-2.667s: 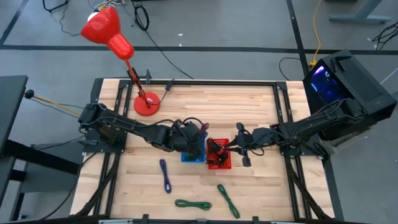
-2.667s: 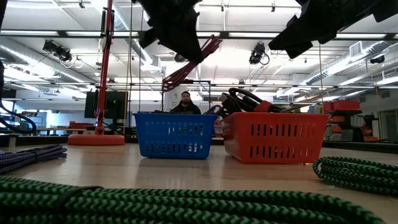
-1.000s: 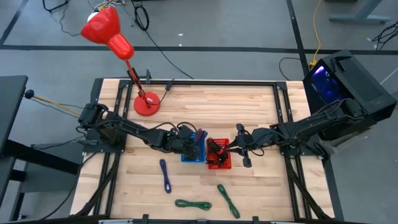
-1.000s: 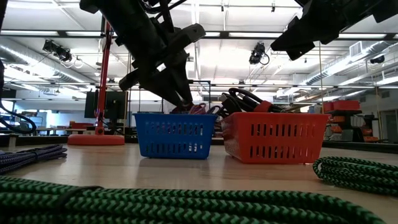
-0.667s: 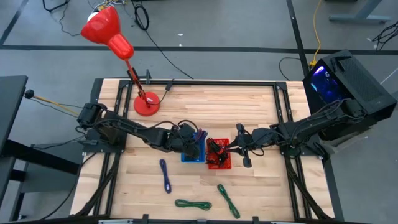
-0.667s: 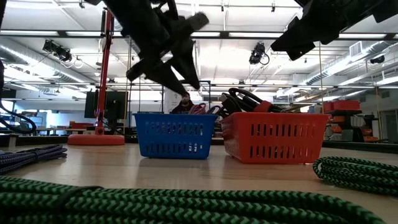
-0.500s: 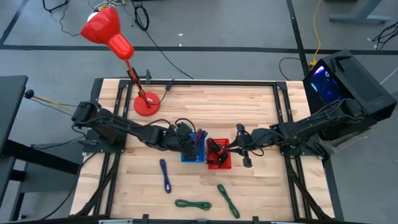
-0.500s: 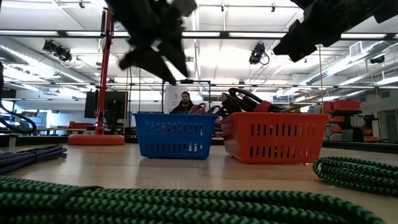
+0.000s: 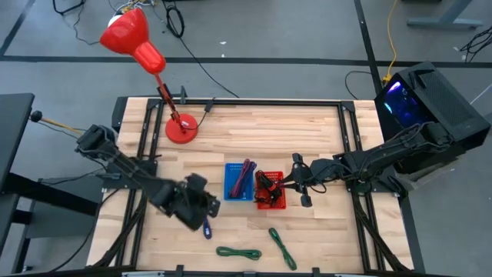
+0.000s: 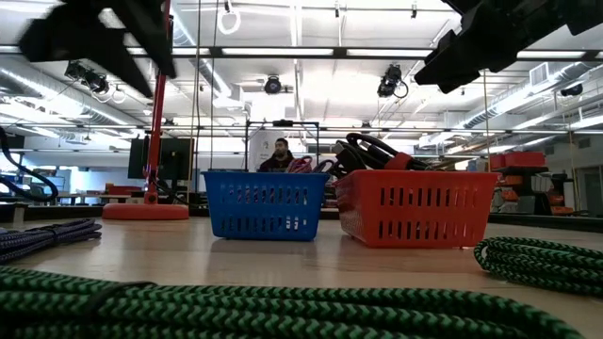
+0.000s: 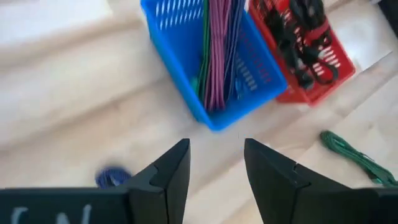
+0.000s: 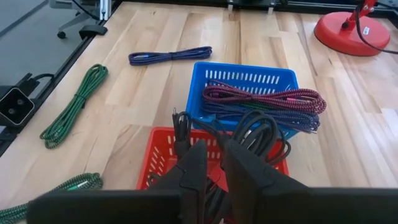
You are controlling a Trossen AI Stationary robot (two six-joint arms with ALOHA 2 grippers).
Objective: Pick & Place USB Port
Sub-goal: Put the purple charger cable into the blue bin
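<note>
High view: left gripper [image 9: 201, 206] is out over the bench [image 9: 307, 131], just beside the blue-purple cable [image 9: 205, 219] lying loose near the front edge. Left wrist view shows its fingers [image 11: 171, 171] spread with nothing between them. Right gripper [image 9: 294, 183] hangs by the red basket [image 9: 270, 200], jaws nearly pressed together, nothing visibly pinched.

Task items (the USB cables): maroon, dark blue and green bundles already in the blue basket [image 9: 239, 183], black cables in the red one, two green cables [image 9: 238, 251] and [image 9: 281, 248] on the wood.

Risks as I see them:
- Loose cable is thin, long and limp. A pinch off-centre would likely let one end drag or snag on a basket's slotted wall.
- Braided sheath looks slightly grippy, but it's a slim target on a flat bench; too shallow a descent misses it, too deep and the fingertips scrape the wood.
- Baskets are light perforated plastic (probably slide if bumped), and they sit touching or nearly so.
- Black cables [image 12: 261, 134] mound above the red rim and could catch the right gripper.

Bench is smooth pale butcher-block, low friction.
</note>
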